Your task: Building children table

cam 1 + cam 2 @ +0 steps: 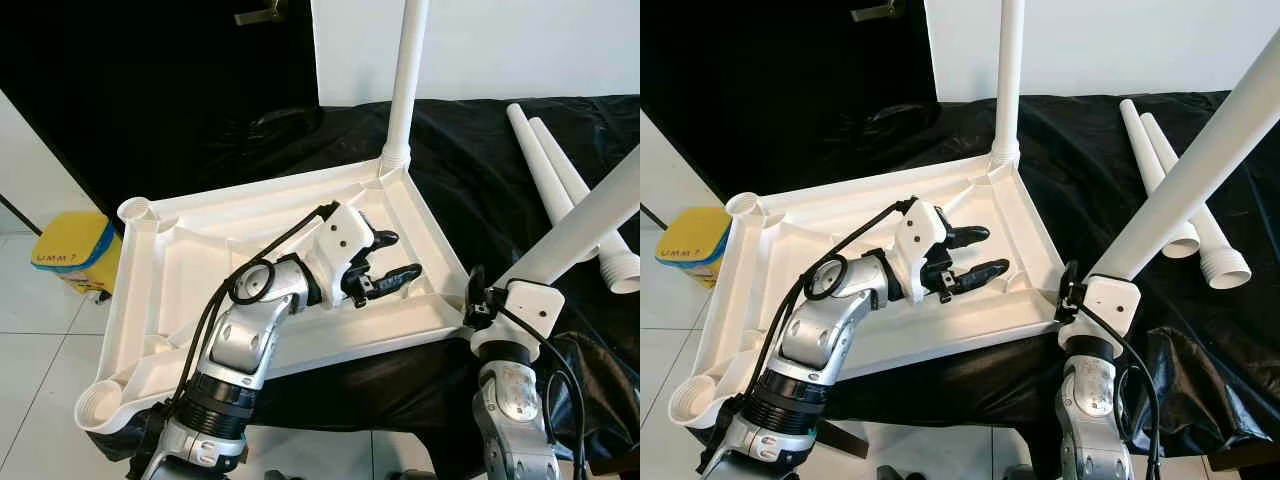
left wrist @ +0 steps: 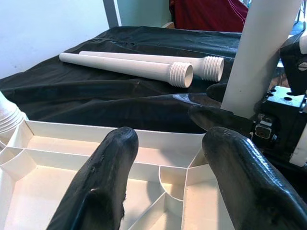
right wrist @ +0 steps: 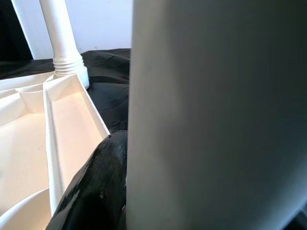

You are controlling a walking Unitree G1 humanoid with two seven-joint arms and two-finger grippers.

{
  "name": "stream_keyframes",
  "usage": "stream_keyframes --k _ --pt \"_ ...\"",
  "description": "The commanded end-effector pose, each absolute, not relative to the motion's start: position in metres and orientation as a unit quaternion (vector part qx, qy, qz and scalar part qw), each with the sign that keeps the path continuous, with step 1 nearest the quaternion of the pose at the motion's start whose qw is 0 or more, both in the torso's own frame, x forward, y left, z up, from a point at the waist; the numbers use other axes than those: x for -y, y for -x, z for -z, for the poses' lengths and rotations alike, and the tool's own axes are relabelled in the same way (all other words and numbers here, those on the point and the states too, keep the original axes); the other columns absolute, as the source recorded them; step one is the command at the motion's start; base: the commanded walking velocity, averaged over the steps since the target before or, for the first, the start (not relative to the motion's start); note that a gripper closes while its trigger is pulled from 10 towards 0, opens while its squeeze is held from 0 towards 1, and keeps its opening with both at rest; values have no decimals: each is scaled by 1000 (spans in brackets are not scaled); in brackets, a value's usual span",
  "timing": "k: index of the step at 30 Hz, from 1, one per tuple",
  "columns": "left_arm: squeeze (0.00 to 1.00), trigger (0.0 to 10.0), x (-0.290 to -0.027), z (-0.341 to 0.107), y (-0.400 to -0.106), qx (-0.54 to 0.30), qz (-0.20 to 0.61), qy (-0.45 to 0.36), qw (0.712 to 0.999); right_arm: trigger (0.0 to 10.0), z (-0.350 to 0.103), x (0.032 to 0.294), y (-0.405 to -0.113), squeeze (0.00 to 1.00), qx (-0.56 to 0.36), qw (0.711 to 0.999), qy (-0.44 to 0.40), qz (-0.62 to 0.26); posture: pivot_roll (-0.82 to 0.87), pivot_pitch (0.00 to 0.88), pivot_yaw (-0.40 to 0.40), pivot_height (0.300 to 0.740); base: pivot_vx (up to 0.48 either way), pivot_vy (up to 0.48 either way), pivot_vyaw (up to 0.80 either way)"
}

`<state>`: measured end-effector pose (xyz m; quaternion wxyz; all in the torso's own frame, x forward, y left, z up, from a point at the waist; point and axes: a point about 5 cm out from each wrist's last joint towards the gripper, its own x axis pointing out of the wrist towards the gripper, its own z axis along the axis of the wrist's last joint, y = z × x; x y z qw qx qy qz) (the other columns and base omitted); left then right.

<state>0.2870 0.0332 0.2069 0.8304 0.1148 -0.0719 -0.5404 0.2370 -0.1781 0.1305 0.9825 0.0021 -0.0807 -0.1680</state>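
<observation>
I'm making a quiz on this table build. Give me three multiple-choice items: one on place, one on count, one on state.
1. Where do the spare legs lie?
A. on the black cloth
B. inside the tabletop
C. on the floor

2. How many legs already stand screwed into the tabletop?
A. none
B. one
C. three

3. What is the left claw doing?
A. gripping a leg
B. open over the tabletop
C. shut on the cloth

Answers: 1 A, they rest on the cloth beyond the right claw. 2 B, one upright leg. 3 B, fingers apart, holding nothing.

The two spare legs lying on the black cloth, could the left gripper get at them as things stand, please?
Probably not easily: the left gripper hovers open over the tabletop, and the right gripper's held leg slants across between it and the spare legs.
</observation>
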Motion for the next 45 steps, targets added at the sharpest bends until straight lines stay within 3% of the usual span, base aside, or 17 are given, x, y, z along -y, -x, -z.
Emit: stream_keyframes --k 1,13,24,32,33,45 --pt "0 10000 -33 -208 -293 81 496 -111 857 10000 -116 187 -229 0 37 983 2 181 -307 106 81 740 0 0 0" --pt "0 10000 -28 -208 -296 85 502 -106 854 10000 -176 178 -229 0 166 977 13 131 -334 103 72 740 0 0 0" --pt "0 10000 -27 -207 -296 89 503 -105 854 10000 -181 177 -228 0 169 980 6 108 -333 98 68 740 0 0 0" --pt "0 10000 -27 -207 -295 90 504 -104 853 10000 -158 180 -225 0 119 989 19 81 -332 97 64 740 0 0 0" --pt "0 10000 -27 -206 -295 89 503 -105 853 10000 -144 185 -226 0 82 995 14 59 -332 101 64 740 0 0 0" --pt "0 10000 -29 -207 -298 89 499 -106 855 10000 -124 208 -240 0 29 999 33 0 -326 108 75 740 0 0 0"
